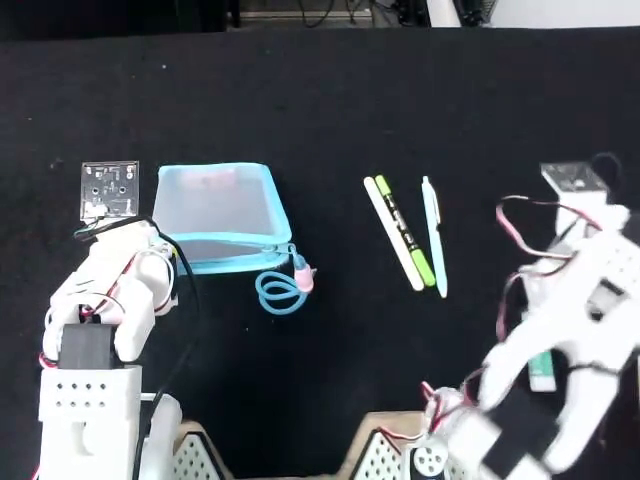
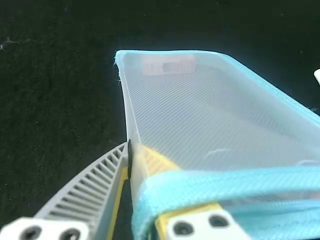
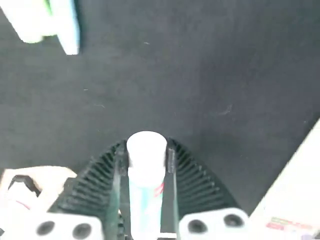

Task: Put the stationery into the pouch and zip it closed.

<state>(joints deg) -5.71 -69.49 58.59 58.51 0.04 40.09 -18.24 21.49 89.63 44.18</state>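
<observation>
Left end effector (image 2: 129, 150) is clamped on the near left corner of the pouch (image 1: 215, 212), which lies toward the left edge of the bench (image 1: 330, 100); right end effector (image 3: 145, 156), near the right edge, grips a white stick (image 3: 146, 144); three pens (image 1: 405, 232) lie loose right of centre. How far the pouch mouth gapes is unclear; if narrow, the stick would likely snag the zip tape (image 2: 225, 182) and tug the thin mesh from the clamp.

One pouch (image 1: 215, 212); one white pen (image 1: 392, 233), one green pen (image 1: 406, 231), one pale blue pen (image 1: 434, 237), three in all; one white-capped stick (image 3: 146, 150); one cord loop (image 1: 280, 293).
</observation>
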